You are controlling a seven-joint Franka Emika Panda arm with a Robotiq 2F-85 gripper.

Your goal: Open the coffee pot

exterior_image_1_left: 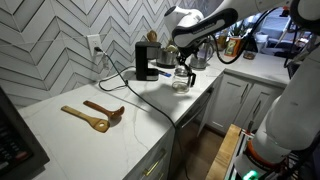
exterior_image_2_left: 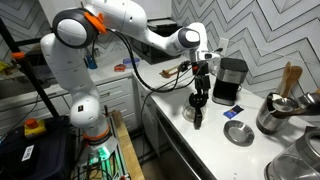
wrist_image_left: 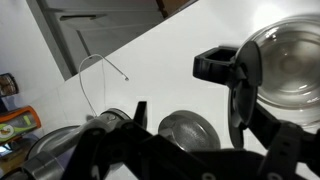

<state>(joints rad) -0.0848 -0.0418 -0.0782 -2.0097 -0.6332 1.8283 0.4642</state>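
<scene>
Nearest us in the wrist view, the dark Robotiq gripper shows its two fingers spread wide, so the jaws are open and grip nothing. The small round clear-glass coffee pot with its black handle sits just beyond one finger, outside the gap between the jaws. A round shiny metal bowl on the white countertop shows through that gap. In both exterior views the pot stands directly below the jaws, and the black boxy coffee machine stands near it.
</scene>
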